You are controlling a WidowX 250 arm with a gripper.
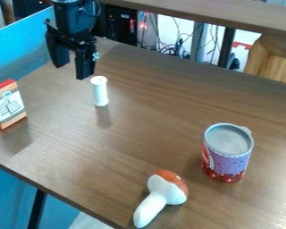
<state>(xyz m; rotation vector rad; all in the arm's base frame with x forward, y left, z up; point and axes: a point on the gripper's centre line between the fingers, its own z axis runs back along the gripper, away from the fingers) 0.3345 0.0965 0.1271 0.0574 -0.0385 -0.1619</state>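
So from where I'm sitting, the white spool-like cylinder (100, 93) is the nearest thing to my gripper (73, 70). It's just below and to the right of the fingertips in the camera view, not between them. The fingers are spread apart with nothing in them.

The black arm (73, 15) comes in from the top edge, upper left, and the gripper hangs down over the part of the wooden table (151, 103) near its far corner.

The cylinder stands upright on the tabletop, toward that same corner. It's slim and plain white, with a slightly wider round top, and there's a faint reflection of it in the wood.

Over by the left edge of the view I've got a small box (8, 105) with a red top and a drawing on the front. A toy mushroom (168, 188) with an orange-red cap lies near the front edge, and a purple-and-red can (227, 159) with a grey top stands behind it to the right.
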